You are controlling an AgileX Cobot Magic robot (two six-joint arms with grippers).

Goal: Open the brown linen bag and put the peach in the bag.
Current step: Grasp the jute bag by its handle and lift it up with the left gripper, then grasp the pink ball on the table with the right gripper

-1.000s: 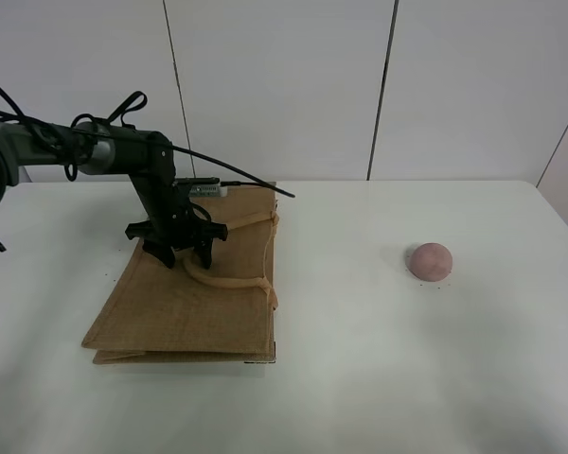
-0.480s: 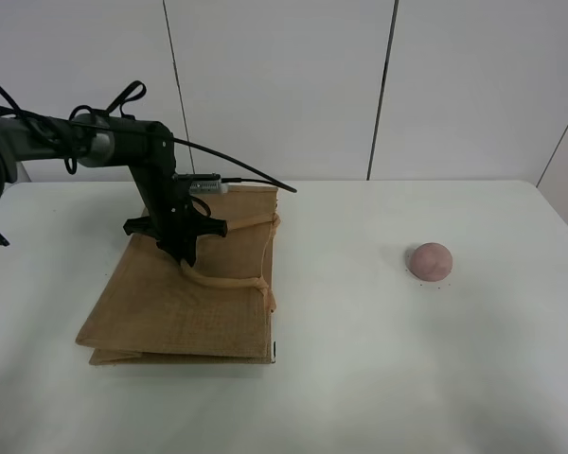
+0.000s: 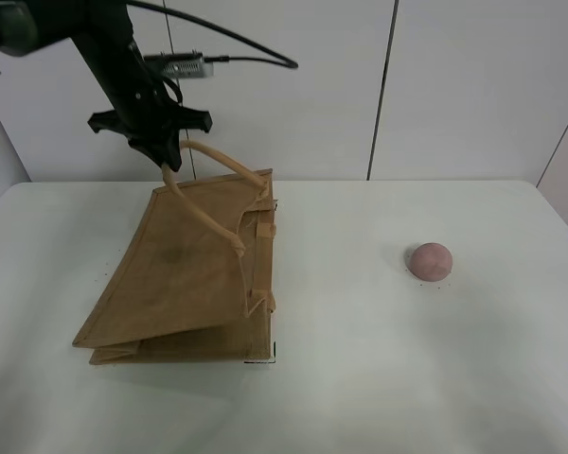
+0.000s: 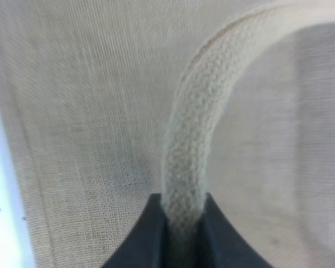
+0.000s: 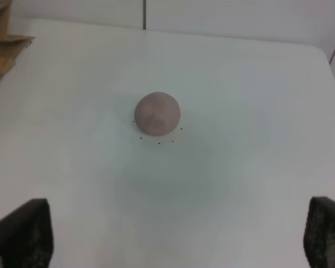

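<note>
**Head count on the desk: one bag, one peach**

Here comes the tally! One white desk (image 3: 379, 378) carries the lot. On it is one brown linen bag (image 3: 185, 274), just the one. One beige handle loop (image 3: 237, 166) shows clearly up off that bag; whether a second lies beneath it, I cannot tell. Over on the right is one peach (image 3: 430, 261), a single fruit. Tiny black dots ring it, too small to count surely. One arm (image 3: 109, 57) shows in the high view, with at least two black cables (image 3: 256, 59) off it. Grippers, two in all: the left gripper (image 3: 168, 163) with two dark jaws, and the right gripper (image 5: 176, 237) with two more. That makes four jaws.
</note>
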